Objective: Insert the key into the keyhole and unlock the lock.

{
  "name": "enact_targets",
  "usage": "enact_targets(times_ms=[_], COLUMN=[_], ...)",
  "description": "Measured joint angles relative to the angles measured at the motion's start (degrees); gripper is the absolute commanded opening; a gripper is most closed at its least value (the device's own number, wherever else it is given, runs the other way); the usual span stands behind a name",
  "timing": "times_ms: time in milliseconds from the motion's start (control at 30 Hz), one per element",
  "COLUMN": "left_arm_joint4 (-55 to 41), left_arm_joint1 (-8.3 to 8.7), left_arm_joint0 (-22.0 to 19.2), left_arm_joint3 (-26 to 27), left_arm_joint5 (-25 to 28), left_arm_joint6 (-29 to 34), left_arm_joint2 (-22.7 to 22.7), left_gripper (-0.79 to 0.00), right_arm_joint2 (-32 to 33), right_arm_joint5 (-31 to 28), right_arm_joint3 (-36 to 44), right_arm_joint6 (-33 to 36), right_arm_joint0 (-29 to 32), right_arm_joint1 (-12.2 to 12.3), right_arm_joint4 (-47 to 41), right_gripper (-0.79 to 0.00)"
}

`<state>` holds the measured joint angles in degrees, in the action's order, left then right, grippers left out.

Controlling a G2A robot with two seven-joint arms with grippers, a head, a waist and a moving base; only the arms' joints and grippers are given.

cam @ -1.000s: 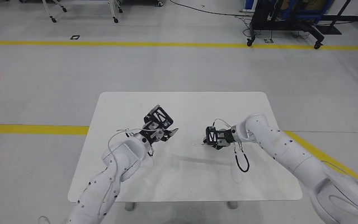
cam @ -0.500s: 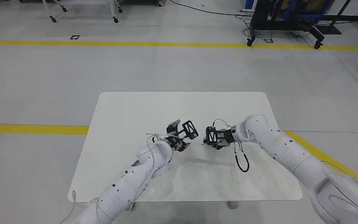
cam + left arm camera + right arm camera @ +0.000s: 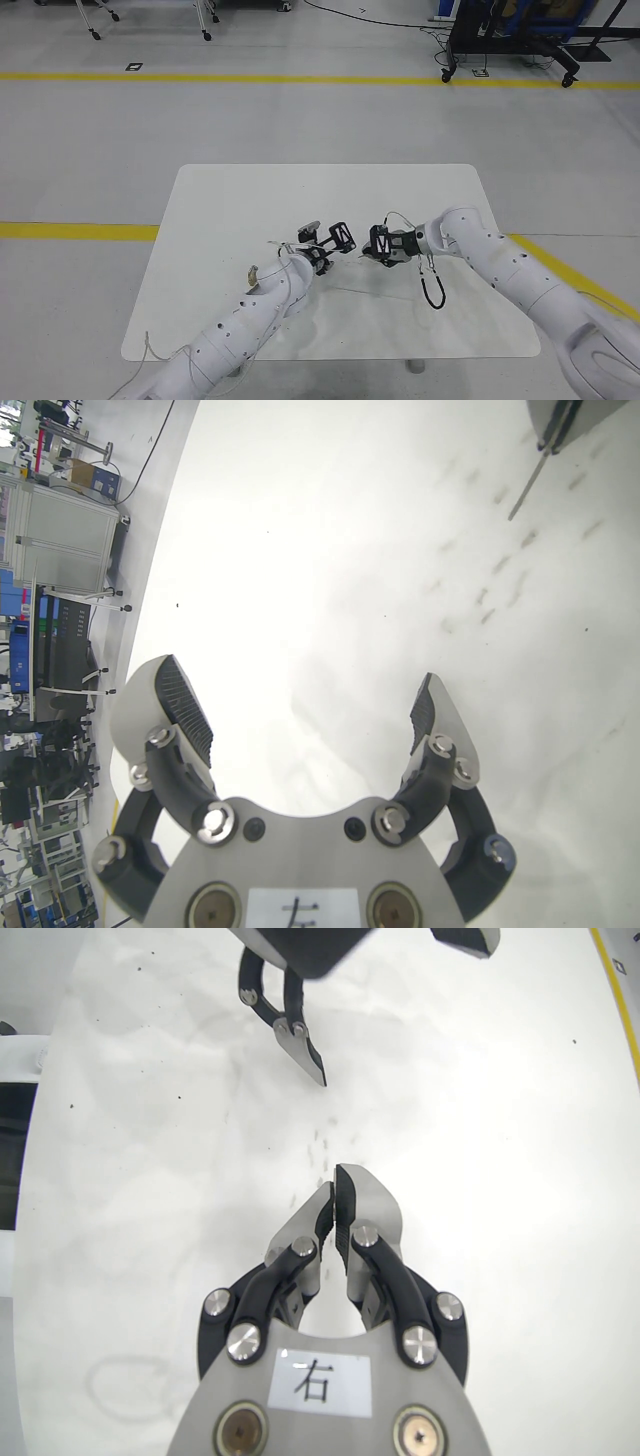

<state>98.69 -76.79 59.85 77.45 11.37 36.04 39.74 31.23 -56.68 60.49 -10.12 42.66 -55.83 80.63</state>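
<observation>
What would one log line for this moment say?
left gripper open above table | right gripper shut on thin metal strip | grippers apart, facing

A second ago my left gripper (image 3: pixel 328 238) hung over the table's (image 3: pixel 420 190) left-centre, well apart from my right gripper (image 3: pixel 368 250). I have swung that arm across and stretched it out. The left gripper now sits just beside the right, near the key (image 3: pixel 525 495) it pinches.

There is one white table (image 3: pixel 420 190), one left gripper (image 3: pixel 300 680), one right gripper (image 3: pixel 334 1178) and, at its tips, one thin metal strip (image 3: pixel 527 485).
</observation>
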Motion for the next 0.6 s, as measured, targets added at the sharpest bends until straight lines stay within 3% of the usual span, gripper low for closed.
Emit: enact_targets(times_ms=[167,333,600], left_arm_joint4=[-0.3,-0.5,-0.6], left_arm_joint1=[-0.40,0.03,0.08], left_arm_joint0=[-0.1,0.9,1.0], left_arm_joint3=[-0.2,2.8,3.0], left_arm_joint5=[-0.9,-3.7,-3.9], left_arm_joint6=[-0.5,-1.4,-1.4], left_arm_joint2=[0.7,4.3,4.5], left_gripper=[0.000,0.000,0.000], right_arm_joint2=[4.1,10.1,10.4], right_arm_joint5=[2.0,3.2,3.1], right_arm_joint3=[2.4,7.4,7.8], right_arm_joint6=[-5.1,-11.4,-11.8], right_arm_joint0=[3.1,8.3,8.7], right_arm_joint1=[2.7,6.2,6.4], right_arm_joint4=[2.4,3.9,3.9], right_gripper=[-0.785,-0.785,-0.785])
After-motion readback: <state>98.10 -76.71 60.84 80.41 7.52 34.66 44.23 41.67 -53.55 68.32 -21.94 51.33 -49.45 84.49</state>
